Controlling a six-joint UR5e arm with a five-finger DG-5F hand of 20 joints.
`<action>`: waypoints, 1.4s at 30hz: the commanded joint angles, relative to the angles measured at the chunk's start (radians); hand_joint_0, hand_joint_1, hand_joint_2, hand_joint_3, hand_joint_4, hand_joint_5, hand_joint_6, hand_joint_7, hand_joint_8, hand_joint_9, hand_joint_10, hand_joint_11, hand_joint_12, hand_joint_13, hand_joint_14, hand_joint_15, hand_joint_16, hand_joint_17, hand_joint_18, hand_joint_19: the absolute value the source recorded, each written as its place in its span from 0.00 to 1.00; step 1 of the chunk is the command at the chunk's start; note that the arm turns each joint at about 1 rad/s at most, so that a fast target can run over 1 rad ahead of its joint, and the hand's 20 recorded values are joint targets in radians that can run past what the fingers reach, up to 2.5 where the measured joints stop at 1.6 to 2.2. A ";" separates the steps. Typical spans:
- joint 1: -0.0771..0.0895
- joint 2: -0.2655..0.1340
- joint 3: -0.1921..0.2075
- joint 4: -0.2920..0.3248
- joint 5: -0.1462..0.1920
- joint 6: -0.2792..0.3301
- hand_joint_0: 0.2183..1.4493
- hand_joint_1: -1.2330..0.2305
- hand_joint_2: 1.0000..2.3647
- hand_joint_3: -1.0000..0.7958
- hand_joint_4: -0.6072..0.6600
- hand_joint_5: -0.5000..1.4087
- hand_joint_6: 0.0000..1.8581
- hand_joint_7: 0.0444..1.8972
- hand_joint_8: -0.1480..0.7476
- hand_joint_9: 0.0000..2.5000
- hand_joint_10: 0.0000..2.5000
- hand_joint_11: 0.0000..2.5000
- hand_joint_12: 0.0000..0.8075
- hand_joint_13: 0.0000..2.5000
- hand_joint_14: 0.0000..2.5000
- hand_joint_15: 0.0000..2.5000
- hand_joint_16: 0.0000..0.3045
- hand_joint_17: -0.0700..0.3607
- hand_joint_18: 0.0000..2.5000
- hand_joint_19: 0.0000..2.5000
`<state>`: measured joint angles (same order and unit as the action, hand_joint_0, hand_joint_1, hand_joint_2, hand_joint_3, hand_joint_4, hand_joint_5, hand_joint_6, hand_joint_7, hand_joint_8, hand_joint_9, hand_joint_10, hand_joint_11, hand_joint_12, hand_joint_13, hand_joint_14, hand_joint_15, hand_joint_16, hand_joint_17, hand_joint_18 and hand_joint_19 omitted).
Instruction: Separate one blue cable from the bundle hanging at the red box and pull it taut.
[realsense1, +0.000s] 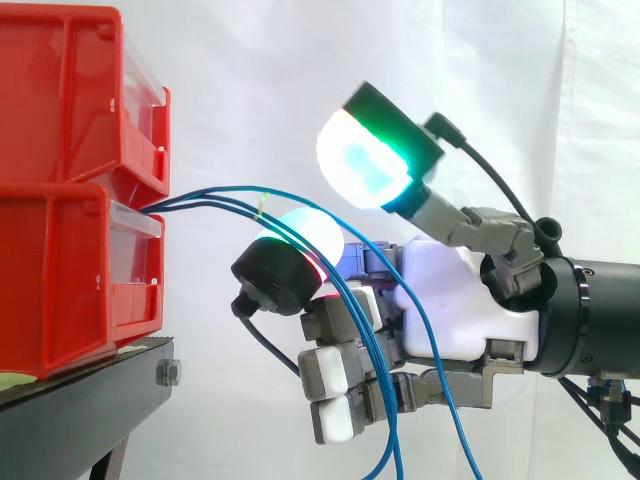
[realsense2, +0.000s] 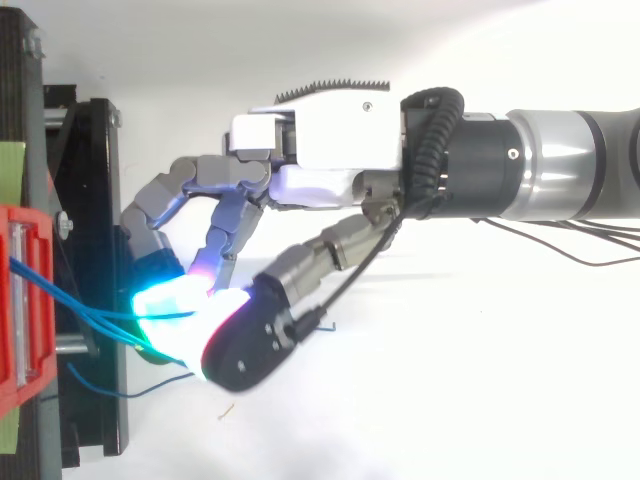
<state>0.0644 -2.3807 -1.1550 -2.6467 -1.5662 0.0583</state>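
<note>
- Where the two red bins meet at the left, the blue cables (realsense1: 180, 202) come out of the gap between the upper bin (realsense1: 60, 100) and the lower bin (realsense1: 60, 290), just above the lower bin's clear front lip (realsense1: 135, 222).
- From there we see them arc to the right and then drop in slack curves to the bottom edge of the side view; none of them is drawn straight.
- A small yellow-green tag (realsense1: 260, 206) sits on one strand near the top of the arc.
- Further right the strands cross the near side of the hand (realsense1: 450, 300), which sits to the right of the bins and about level with the lower one, so they hide parts of it.
- We cannot tell whether the hand has hold of any strand or merely lies behind them, because cables and hand overlap in both views.
- From above, the hand (realsense2: 330, 150) reaches left as far as the black stand (realsense2: 95, 200), and the strands run from the bins to its left end.
- The arm (realsense1: 600, 310) comes in level from the right.
- Both bins rest on the stand, which has a bolt (realsense1: 168, 373) at its right corner.
- A white curtain (realsense1: 250, 60) hangs on the far side of it all.
</note>
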 joint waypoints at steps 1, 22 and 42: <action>0.000 0.000 0.000 0.001 0.000 0.000 0.27 0.48 0.00 0.28 0.54 0.19 0.42 0.64 0.50 0.44 0.01 0.41 0.40 0.40 0.01 0.23 0.14 0.38 0.36 0.19; 0.005 0.000 -0.002 0.001 0.002 -0.002 0.27 0.38 0.00 0.28 0.55 0.17 0.45 0.65 0.51 0.43 0.01 0.43 0.41 0.40 0.01 0.24 0.14 0.39 0.37 0.20; 0.005 0.000 -0.002 -0.001 0.002 -0.005 0.33 0.37 0.01 0.44 0.61 0.15 0.42 0.60 0.51 0.38 0.01 0.39 0.43 0.40 0.01 0.24 0.15 0.41 0.38 0.21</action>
<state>0.0696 -2.3805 -1.1568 -2.6463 -1.5647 0.0538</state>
